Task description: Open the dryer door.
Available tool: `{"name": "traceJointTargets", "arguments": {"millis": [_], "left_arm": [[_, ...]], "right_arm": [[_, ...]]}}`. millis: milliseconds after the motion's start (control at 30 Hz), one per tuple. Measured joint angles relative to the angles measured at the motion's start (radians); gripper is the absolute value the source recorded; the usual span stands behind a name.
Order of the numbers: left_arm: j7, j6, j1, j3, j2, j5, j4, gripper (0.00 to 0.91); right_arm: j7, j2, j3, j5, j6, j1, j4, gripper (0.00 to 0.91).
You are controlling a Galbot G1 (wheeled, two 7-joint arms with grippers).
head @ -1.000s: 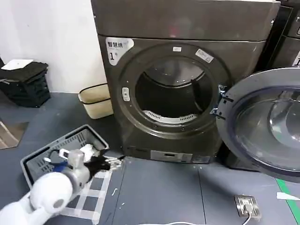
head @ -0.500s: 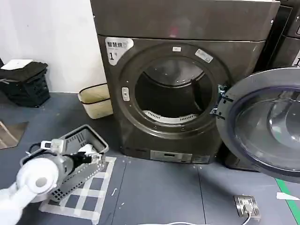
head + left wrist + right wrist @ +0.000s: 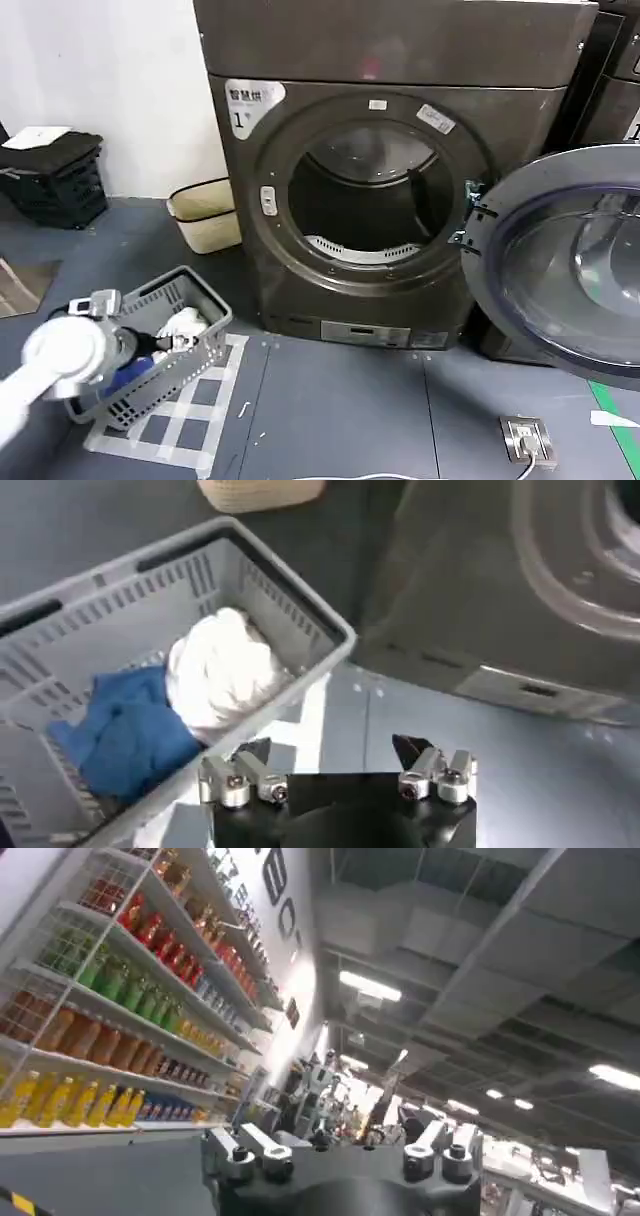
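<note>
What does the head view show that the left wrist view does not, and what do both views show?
Only the head view shows the dryer door swung fully open to the right of the drum opening, the white "1" label and the black crate by the wall. Only the left wrist view shows the blue cloth plainly and the left claw open, holding nothing. Both show the grey basket with the white cloth inside, the beige bin and the dryer's front.

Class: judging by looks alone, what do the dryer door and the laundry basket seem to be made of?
Round dryer door: grey metallic-look rim, metal or painted plastic, around dark tinted glass that shows reflections. Grey slotted laundry basket: matte moulded plastic, judging by its thin ribbed walls.
</note>
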Motion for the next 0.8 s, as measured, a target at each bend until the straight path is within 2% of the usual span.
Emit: {"name": "traceJointTargets", "arguments": {"millis": [433,800], "left_arm": [[0.007,0.000,-0.309,0.251,-0.103,0.022,0.258,0.907],[0.008,0.000,-0.523,0.427,-0.182,-0.005,0.483,0.907]], "right_arm": [[-0.001,0.003,-0.002,-0.001,0.018,-0.004,-0.011,0.907],[-0.003,0.004,-0.003,-0.001,0.037,-0.004,-0.026,0.907]]}}
